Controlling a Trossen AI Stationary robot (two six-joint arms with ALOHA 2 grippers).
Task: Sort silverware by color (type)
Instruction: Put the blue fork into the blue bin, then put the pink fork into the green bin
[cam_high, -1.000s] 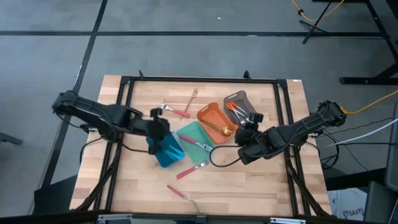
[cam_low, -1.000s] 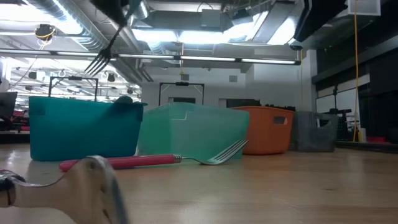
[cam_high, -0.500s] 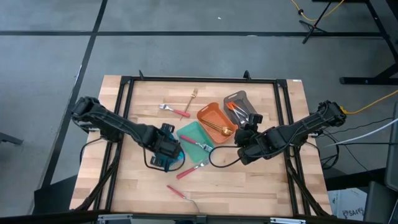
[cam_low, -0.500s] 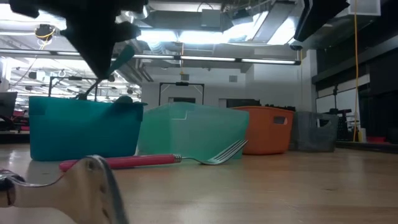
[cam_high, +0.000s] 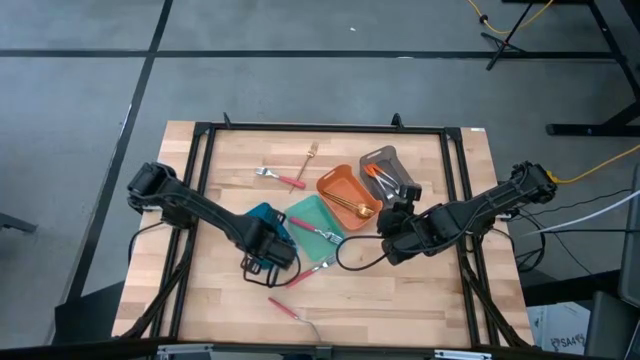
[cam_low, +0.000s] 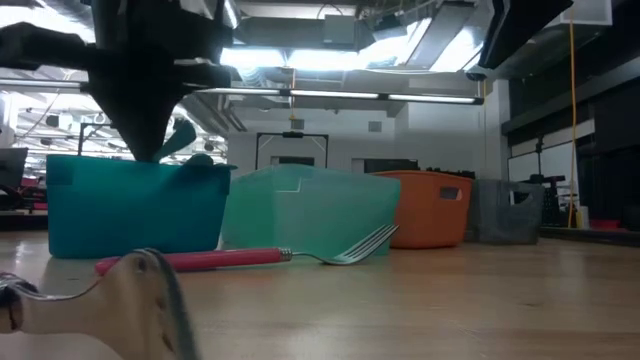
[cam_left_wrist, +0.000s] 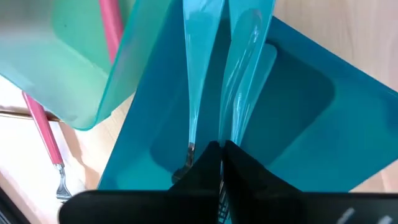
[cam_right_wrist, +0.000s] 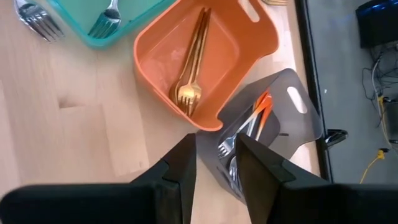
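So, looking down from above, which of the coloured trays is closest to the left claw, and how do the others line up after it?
From the left gripper, in the high view:
1. Blue tray: right under the gripper, mostly hidden by the arm.
2. Teal tray: next over, toward the middle.
3. Orange tray: farther right and back.
4. Grey tray: farthest, at the right rear.

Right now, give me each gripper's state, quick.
Left gripper: shut on a blue-handled utensil, over the blue tray.
Right gripper: open, holding nothing, above the grey tray.
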